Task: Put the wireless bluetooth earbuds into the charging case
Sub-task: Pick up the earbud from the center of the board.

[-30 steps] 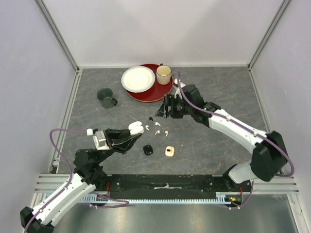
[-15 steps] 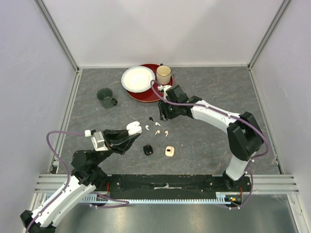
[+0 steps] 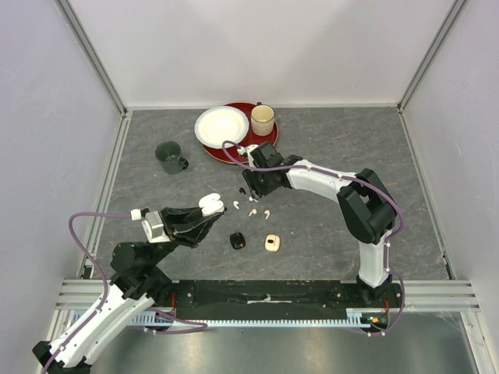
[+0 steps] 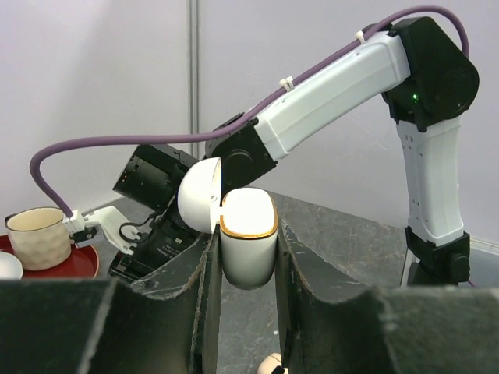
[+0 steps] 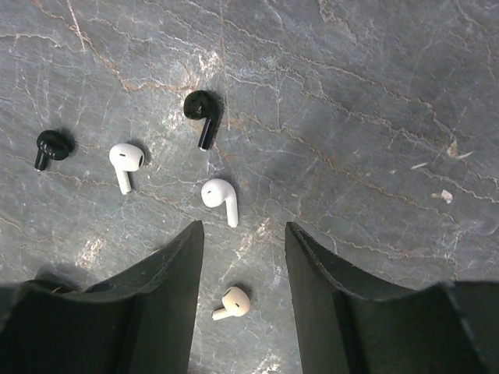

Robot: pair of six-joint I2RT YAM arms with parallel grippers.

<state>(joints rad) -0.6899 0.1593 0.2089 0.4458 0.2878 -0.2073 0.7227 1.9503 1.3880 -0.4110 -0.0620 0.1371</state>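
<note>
White plate (image 3: 221,125), cup (image 3: 263,119) on red tray (image 3: 238,106); green mug (image 3: 169,156).

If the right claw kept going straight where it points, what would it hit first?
The right gripper would likely reach the tabletop, landing around a white earbud just ahead; depth is unclear.

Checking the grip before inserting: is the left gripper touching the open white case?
Touching. Left wrist view: the left gripper clamps the white case between both fingers, no gap.
</note>
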